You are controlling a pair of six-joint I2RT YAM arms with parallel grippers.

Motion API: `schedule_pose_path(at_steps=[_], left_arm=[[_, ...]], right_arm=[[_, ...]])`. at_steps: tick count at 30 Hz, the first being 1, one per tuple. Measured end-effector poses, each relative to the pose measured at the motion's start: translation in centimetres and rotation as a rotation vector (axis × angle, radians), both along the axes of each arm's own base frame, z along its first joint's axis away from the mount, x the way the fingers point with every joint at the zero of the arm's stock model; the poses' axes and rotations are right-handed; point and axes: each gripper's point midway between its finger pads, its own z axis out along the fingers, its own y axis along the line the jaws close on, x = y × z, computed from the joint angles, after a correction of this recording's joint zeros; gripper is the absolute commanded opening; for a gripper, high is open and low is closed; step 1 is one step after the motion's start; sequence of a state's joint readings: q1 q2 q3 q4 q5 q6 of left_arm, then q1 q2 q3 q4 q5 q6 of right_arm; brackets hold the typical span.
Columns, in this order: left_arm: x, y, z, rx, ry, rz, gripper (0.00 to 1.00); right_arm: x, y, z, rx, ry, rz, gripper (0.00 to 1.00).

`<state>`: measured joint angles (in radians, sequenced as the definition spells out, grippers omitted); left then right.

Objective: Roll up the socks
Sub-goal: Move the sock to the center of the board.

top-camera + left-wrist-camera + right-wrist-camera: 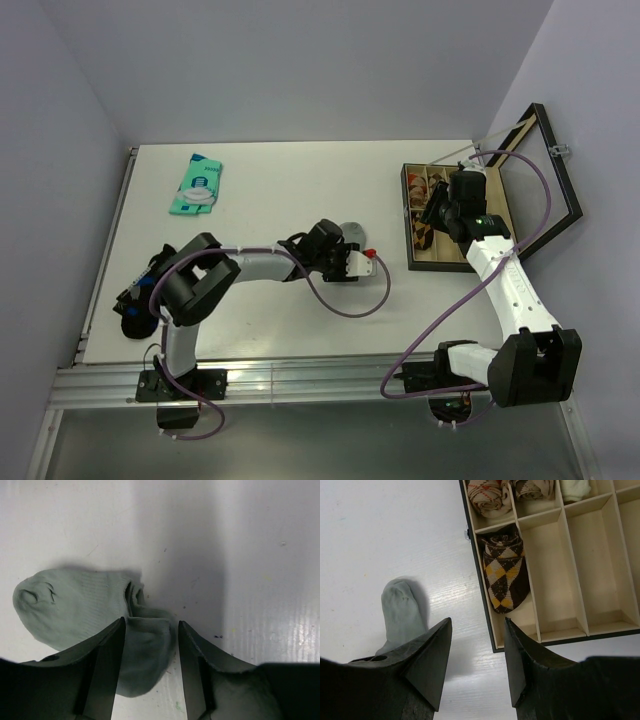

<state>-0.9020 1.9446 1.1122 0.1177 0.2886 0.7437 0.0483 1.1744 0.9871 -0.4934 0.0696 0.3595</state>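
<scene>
Ok, step in hand looked like the start of the roll on the grey sock [75, 612]. It lay flat on the white table [260, 180], around the middle, near the left wall of the compartment box [552, 580] but clear of it. I couldn't pick out a beige sock on the table.

Left gripper [151, 625] was low over the sock with fingers spread wide. They straddled the doubled-over end and held nothing; the toe end pointed away to one side. From the wrist view I couldn't tell whether the tips touched the fabric or the table.

Right gripper [477, 622] hung over the left side of the box, also well open and empty. The sock was off to its left. An argyle sock roll [505, 572] already sat in one compartment, with more rolls in the row beyond.

My read on the next move:
- The left gripper would pinch the folded end and turn it over toward the toe.
- The right gripper would need to come across and pin the toe, or the thin fabric would likely just slide.
</scene>
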Motion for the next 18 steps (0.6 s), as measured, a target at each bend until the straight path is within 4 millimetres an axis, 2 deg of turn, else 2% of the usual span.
schedule_pose_path(at_steps=[8,18], left_arm=[[0.9,0.8,-0.3,0.029,0.048,0.010,0.45],[1.5,1.9,-0.8,0.066,0.111,0.039,0.14]], right_arm=[[0.0,0.0,0.0,-0.005,0.001,0.004,0.53],[0.1,0.1,0.1,-0.002,-0.005,0.014,0.51]])
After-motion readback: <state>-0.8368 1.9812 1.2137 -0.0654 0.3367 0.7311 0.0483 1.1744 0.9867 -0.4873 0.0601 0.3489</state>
